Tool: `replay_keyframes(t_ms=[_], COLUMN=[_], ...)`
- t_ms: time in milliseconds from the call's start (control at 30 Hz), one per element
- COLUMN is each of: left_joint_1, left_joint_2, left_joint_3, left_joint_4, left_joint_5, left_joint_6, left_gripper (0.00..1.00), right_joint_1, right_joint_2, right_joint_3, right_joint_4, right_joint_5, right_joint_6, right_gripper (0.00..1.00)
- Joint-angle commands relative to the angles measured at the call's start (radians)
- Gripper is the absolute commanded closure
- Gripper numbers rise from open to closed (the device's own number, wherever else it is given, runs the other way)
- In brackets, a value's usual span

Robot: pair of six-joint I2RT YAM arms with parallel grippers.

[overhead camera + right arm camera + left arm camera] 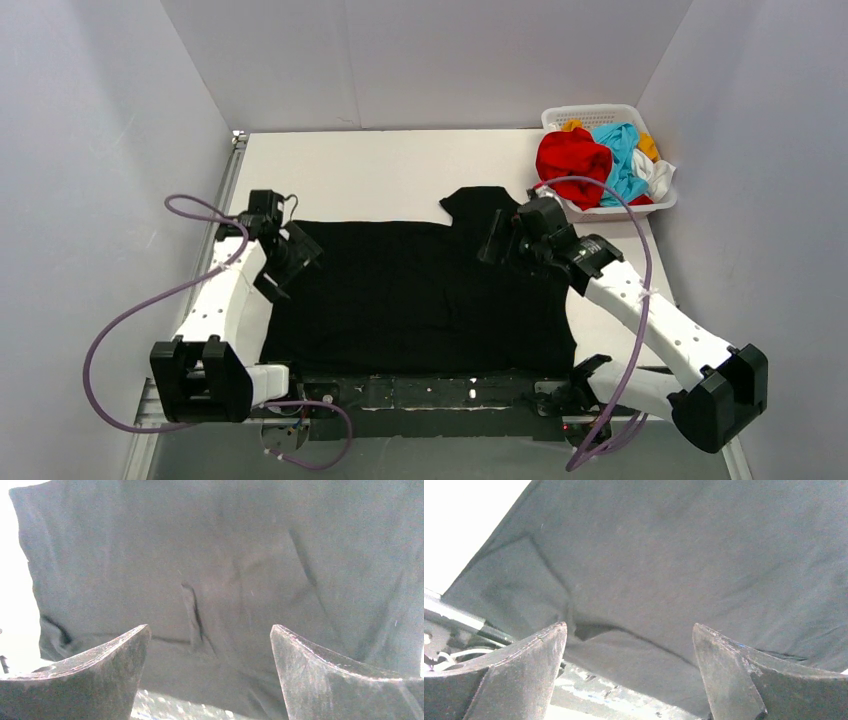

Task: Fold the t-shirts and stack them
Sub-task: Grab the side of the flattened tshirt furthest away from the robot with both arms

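Note:
A large black t-shirt (420, 300) lies spread flat on the white table, one sleeve (478, 205) pointing to the far side. My left gripper (298, 262) is open and empty just above the shirt's left edge; the left wrist view shows its open gripper (629, 627) over the shirt (674, 555) near the hem. My right gripper (492, 240) is open and empty over the shirt's far right part, by the sleeve; the right wrist view shows its open gripper (210, 627) over wrinkled cloth (200, 555). Red (572, 155), light blue (622, 160), white (660, 178) and orange-yellow (650, 147) shirts lie crumpled in the basket.
The white lattice basket (600, 110) stands at the far right corner. Bare white table (380, 165) lies beyond the black shirt. A dark strip (430, 390) runs along the near edge between the arm bases. Grey walls close in on the left, the right and the back.

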Motion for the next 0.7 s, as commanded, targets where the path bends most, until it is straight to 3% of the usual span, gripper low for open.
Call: replay_keyframes(t_ms=[0,133,367,500,667], left_joint_1=[0.043,0.131,0.166,0.166,0.166], left_joint_2=[0.173,0.457,0.934,1.052,1.114], left_joint_3=[0.187,0.387,0.879,1.004,1.036], left_joint_4=[-0.108,0.002,-0.118,-0.136,-0.152], left_joint_5=[-0.057,0.039,0.062,0.072,0.090], left_joint_6=[0.082,0.152,0.279,0.297,0.300], left_gripper=[0.02,0.02,0.02,0.02,0.05], right_joint_1=[-0.055,-0.121,-0.158,-0.163,-0.165], right_joint_2=[0.089,0.197,0.256,0.263,0.272], right_joint_3=[0.162,0.279,0.264,0.233,0.207], right_joint_4=[0.088,0.088,0.123,0.121,0.118], right_joint_5=[0.091,0.089,0.035,0.033,0.044], right_joint_6=[-0.100,-0.139,-0.169,-0.172,-0.171], right_gripper=[0.02,0.02,0.05,0.06,0.07])
